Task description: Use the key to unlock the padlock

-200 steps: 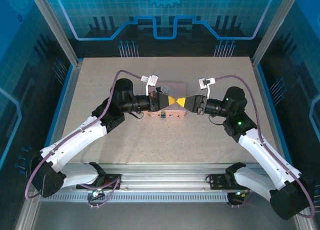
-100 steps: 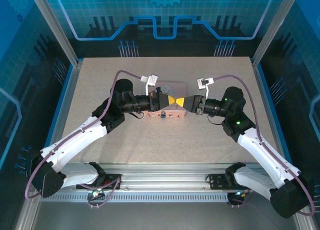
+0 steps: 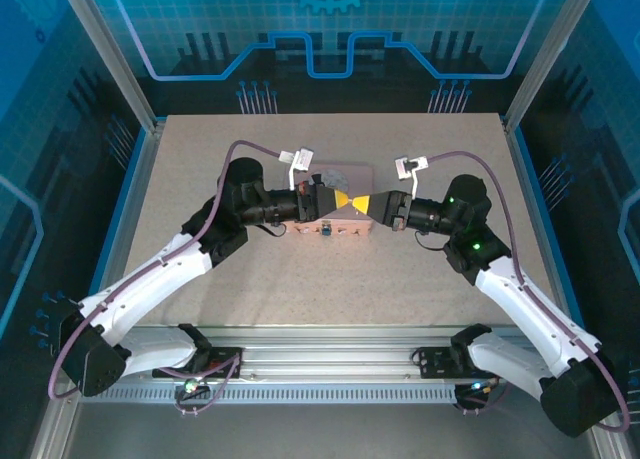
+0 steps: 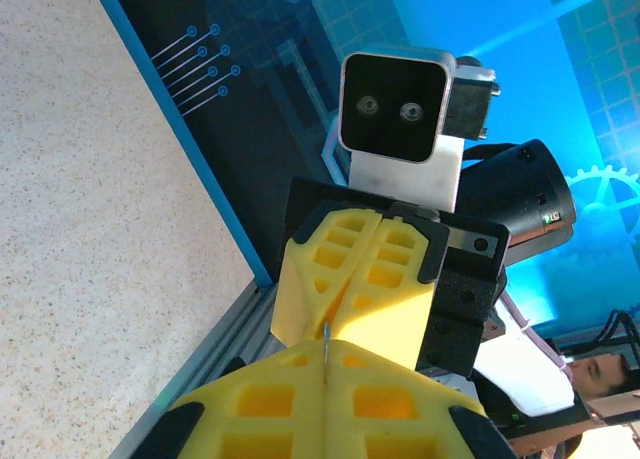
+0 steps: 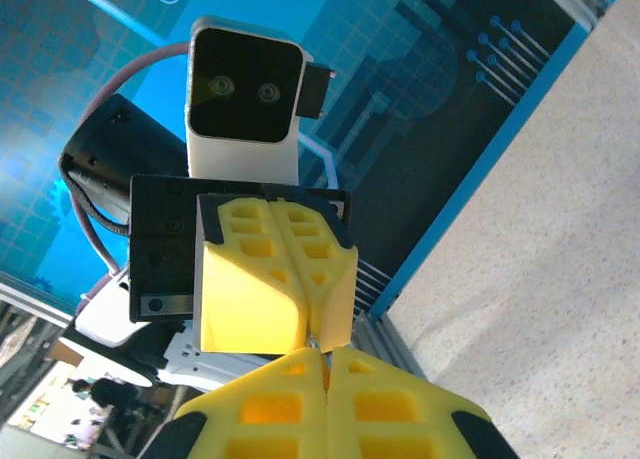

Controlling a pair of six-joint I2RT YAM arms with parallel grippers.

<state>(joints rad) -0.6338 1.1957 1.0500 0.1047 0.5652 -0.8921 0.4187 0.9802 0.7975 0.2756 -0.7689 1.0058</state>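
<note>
My two grippers meet tip to tip above the pink tin (image 3: 350, 219). The left gripper (image 3: 345, 198) is shut on the key (image 4: 326, 337), a thin silver sliver standing out of the seam between its yellow fingers (image 4: 250, 399). The right gripper (image 3: 362, 201) is shut as well, its tips pressed around the same sliver of key (image 5: 314, 341). Seen from the left wrist, the right gripper (image 4: 328, 324) points straight at mine. The padlock (image 3: 326, 231), tiny and dark with a blue part, hangs at the tin's front wall below the grippers.
The tin lies in the middle of the speckled table (image 3: 330, 279), toward the back. Blue-edged side walls (image 3: 125, 209) and metal posts frame the table. An aluminium rail (image 3: 330, 379) runs along the near edge by the arm bases.
The right gripper's jaws have closed onto the key's free end. Both arms have stayed almost in place, tips together over the tin.
</note>
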